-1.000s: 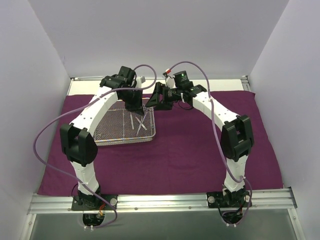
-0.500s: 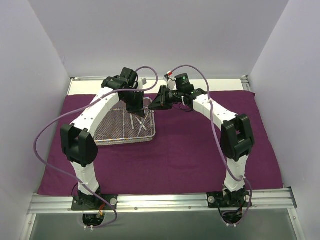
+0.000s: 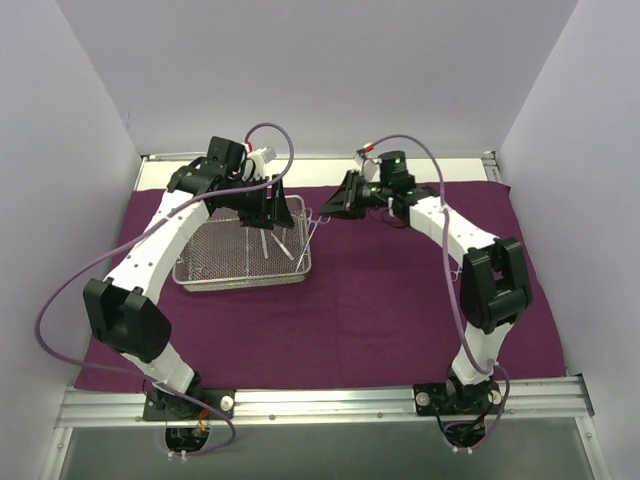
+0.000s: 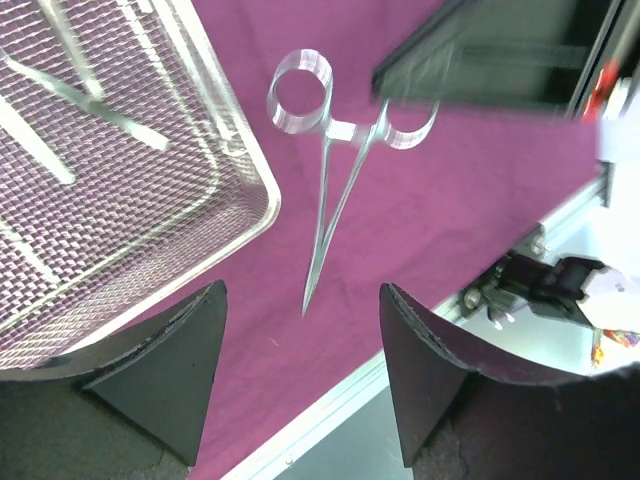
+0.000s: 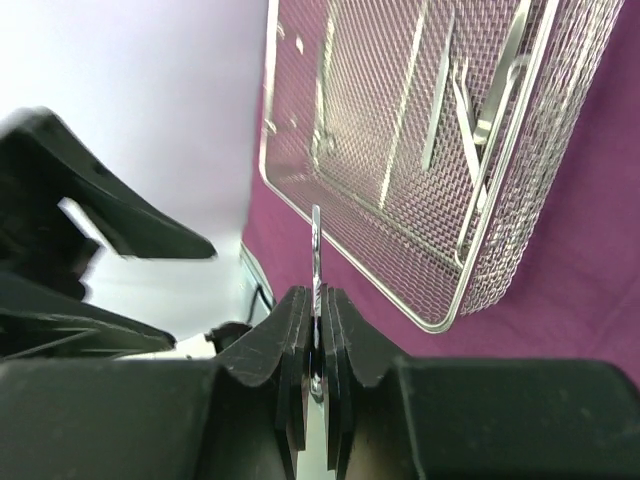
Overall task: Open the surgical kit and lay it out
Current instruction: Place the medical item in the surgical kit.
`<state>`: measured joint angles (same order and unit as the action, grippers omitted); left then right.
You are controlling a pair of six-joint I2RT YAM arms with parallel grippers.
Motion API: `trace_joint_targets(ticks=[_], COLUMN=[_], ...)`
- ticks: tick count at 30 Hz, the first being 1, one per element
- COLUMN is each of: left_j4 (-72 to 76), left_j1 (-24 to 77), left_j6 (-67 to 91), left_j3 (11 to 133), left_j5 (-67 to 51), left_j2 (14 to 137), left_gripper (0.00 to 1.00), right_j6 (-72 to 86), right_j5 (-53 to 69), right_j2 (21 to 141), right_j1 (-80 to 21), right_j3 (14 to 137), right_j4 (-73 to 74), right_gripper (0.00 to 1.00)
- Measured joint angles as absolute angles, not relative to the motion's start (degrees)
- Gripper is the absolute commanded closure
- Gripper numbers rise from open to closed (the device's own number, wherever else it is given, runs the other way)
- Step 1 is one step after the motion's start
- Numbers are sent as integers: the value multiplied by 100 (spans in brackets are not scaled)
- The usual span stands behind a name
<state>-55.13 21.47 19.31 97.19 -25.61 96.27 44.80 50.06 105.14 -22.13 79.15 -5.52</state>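
The dark purple cloth (image 3: 400, 300) lies spread flat on the table. On its left part stands the silver wire-mesh tray (image 3: 240, 283) with several thin instruments (image 3: 270, 245) inside. My right gripper (image 3: 338, 200) is shut on a ring handle of the scissor-handled forceps (image 4: 330, 190), which hang above the cloth just off the tray's right edge (image 4: 262, 180). In the right wrist view the forceps (image 5: 316, 250) show edge-on between the closed pads of the gripper (image 5: 316, 292). My left gripper (image 4: 300, 295) stands open with nothing in it, close beside the forceps' tips and over the tray's far right corner (image 3: 300, 205).
A pale strip of table (image 3: 450, 168) and the back wall run behind the cloth. White walls close in on the left and right. An aluminium rail (image 3: 320, 402) carries both arm bases at the near edge.
My left gripper has opened, let go of the forceps and drawn back to the left. My right gripper has shut on the forceps' handle and carried them a little to the right.
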Motion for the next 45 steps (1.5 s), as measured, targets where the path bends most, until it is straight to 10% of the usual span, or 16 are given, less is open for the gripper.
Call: trace_joint_targets(ticks=[15,20,26,30,32,45], left_j4=[-3957,-3841,-3789,-3931,-4108,-4530], left_j1=[2707,2724,2757,2738,2698,2523], left_j6=[2296,2368,2283,2176,2056,1743], left_j3=[8333,8309,8184,8134,8134,7526], left_j5=[-3371,-3522,-3680,-3710,-3710,-4139], left_j2=[8864,8812,8615,8560,8536,8158], left_gripper=[31,97,98,98,98,98], right_j6=[5299,5557,5590,4670,3767,-1811], right_j5=[5083,5078,5052,4866,4506,1933], right_j2=[9227,9223,9196,9194,9282,8064], right_j1=[-1789,-1804,-1826,-1879,-1890,-3669], right_j3=[7459,7328,7273,7673,8243,7859], right_j4=[-1354,-1496,-1466,-373,604,2408], right_gripper=[100,100,100,47,37,23])
